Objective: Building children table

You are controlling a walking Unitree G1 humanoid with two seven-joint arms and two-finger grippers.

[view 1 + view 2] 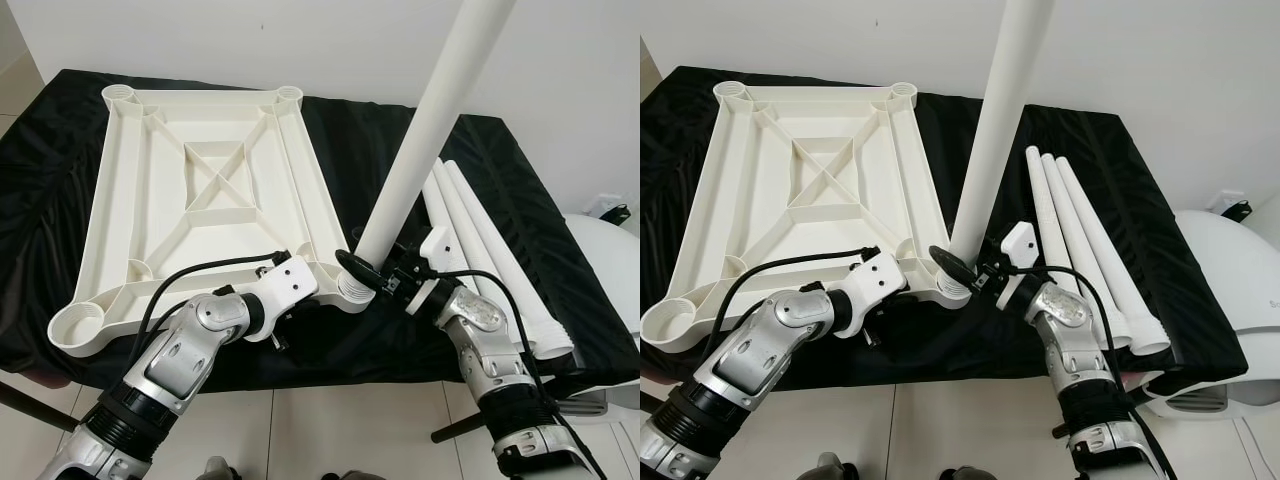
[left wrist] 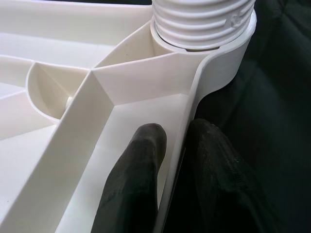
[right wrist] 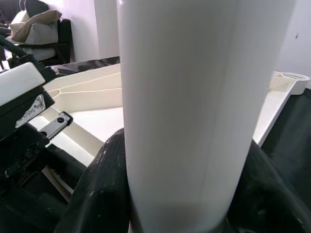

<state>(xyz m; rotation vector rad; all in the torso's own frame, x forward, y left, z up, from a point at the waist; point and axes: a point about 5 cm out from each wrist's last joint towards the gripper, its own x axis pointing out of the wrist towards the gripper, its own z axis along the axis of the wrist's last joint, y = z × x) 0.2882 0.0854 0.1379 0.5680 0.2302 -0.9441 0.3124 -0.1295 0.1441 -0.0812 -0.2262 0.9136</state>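
A white table top (image 1: 215,190) lies upside down on a black cloth (image 1: 50,180), ribs facing up. My left gripper (image 2: 177,133) is shut on its rim wall close to the near right corner, one finger (image 2: 141,160) inside the rim and the other outside. A white table leg (image 1: 420,140) stands nearly upright in that corner's socket (image 1: 352,290), its threaded end (image 2: 204,19) partly in the ring. My right gripper (image 1: 362,272) is shut on the leg just above the socket. Three more white legs (image 1: 480,230) lie side by side to the right.
The cloth-covered surface ends just before my arms, with tiled floor (image 1: 330,430) below. A white rounded appliance (image 1: 605,250) stands off the right edge. A white wall runs behind. A dark chair with a bag (image 3: 34,29) is in the background.
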